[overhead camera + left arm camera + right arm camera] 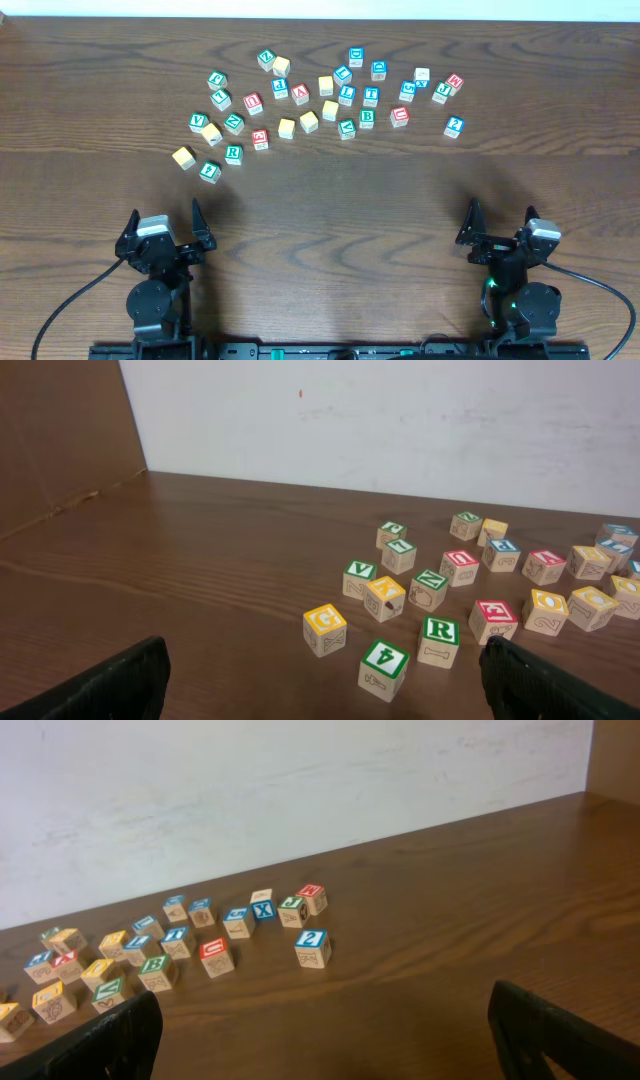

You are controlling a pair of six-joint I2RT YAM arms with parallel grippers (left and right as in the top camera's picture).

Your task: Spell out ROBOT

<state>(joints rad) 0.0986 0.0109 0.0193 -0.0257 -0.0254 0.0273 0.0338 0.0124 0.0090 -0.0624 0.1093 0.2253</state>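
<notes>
Several wooden letter blocks lie scattered across the far half of the table. A green R block (pixel 233 153) sits at the near left of the cluster and shows in the left wrist view (pixel 440 636). A green B block (pixel 366 118) lies mid-right and shows in the right wrist view (pixel 154 969). A blue T block (pixel 371 96) lies just behind it. My left gripper (pixel 166 222) is open and empty, well short of the blocks. My right gripper (pixel 500 218) is open and empty, also short of them.
A yellow G block (pixel 324 628) and a green 4 block (pixel 384 666) lie nearest the left gripper. A blue 2 block (pixel 312 947) stands apart at the cluster's right. Bare wood lies between grippers and blocks. A white wall is behind the table.
</notes>
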